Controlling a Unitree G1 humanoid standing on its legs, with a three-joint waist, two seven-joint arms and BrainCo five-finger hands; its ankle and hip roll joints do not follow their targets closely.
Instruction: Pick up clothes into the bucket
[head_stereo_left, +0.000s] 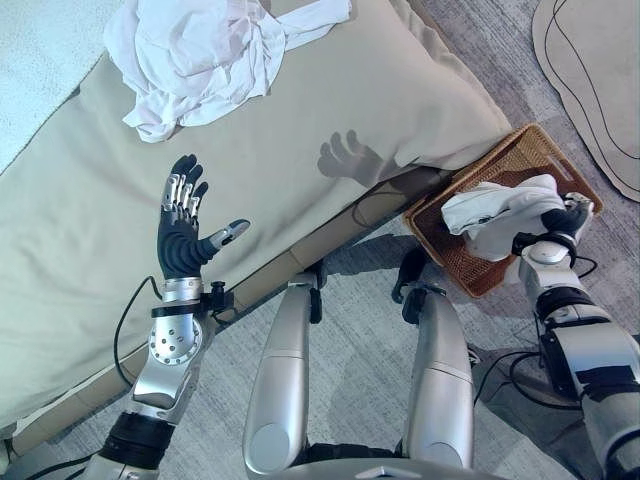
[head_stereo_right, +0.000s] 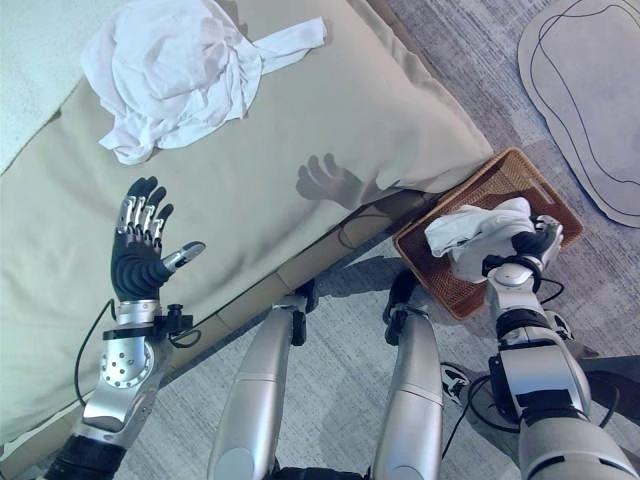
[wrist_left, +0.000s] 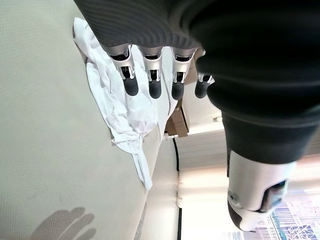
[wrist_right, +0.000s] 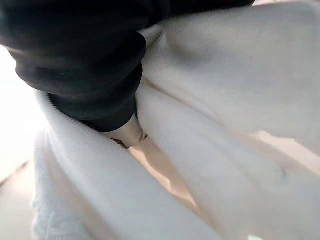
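Left eye view: we see a large beige padded cushion (head_stereo_left: 330, 130) taking up most of the scene, resting on grey carpet (head_stereo_left: 480, 70). A crumpled white garment (head_stereo_left: 200, 55) lies on the cushion's far part, well apart from both hands. To the right, on the carpet just beside the cushion's corner, sits a brown woven wicker basket (head_stereo_left: 525, 150). A second white cloth bundle (head_stereo_left: 500, 215) is over the basket's inside, and our right hand (head_stereo_left: 565, 220) is buried in it; in the right wrist view the cloth (wrist_right: 225, 100) wraps the hand (wrist_right: 85, 60), so we cannot tell its finger state. Our left hand (head_stereo_left: 182, 225) hovers above the cushion, fingers straight and spread wide, holding nothing.
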